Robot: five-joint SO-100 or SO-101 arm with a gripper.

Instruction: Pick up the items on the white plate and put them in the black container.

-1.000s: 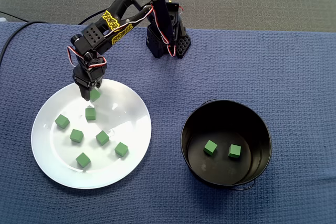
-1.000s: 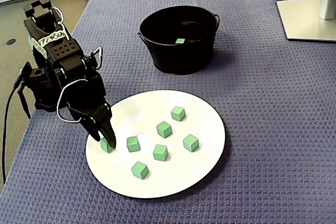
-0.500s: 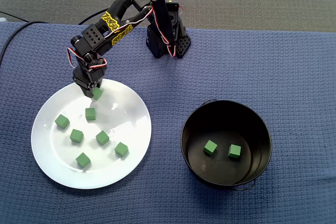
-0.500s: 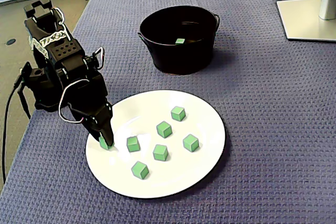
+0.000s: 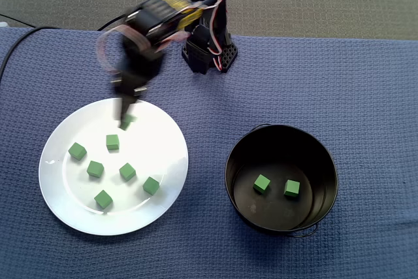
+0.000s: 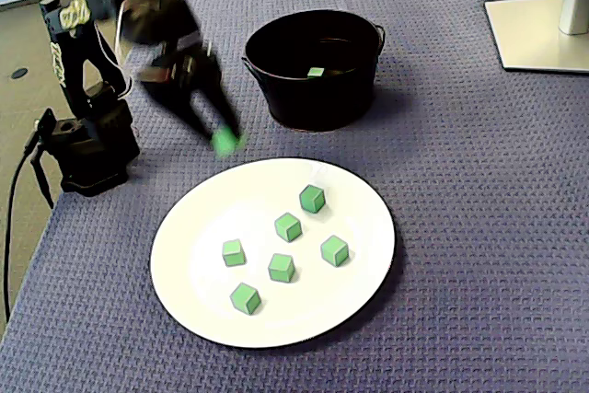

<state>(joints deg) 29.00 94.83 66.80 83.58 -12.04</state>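
Blue worktop (image 5: 339, 70) carries a white plate (image 5: 163, 148) with six green cubes (image 5: 127, 172) and a black container (image 5: 238, 155) with two more. The blurred tool (image 6: 224, 138) pinches one cube (image 6: 224, 144), raised above the plate.

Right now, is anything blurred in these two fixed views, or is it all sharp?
In a fixed view the black two-finger gripper and its small green cube smear with motion blur; in a fixed view the cube is a green blob ending a dark streak; in both fixed views the round white plate and round black container are sharp.
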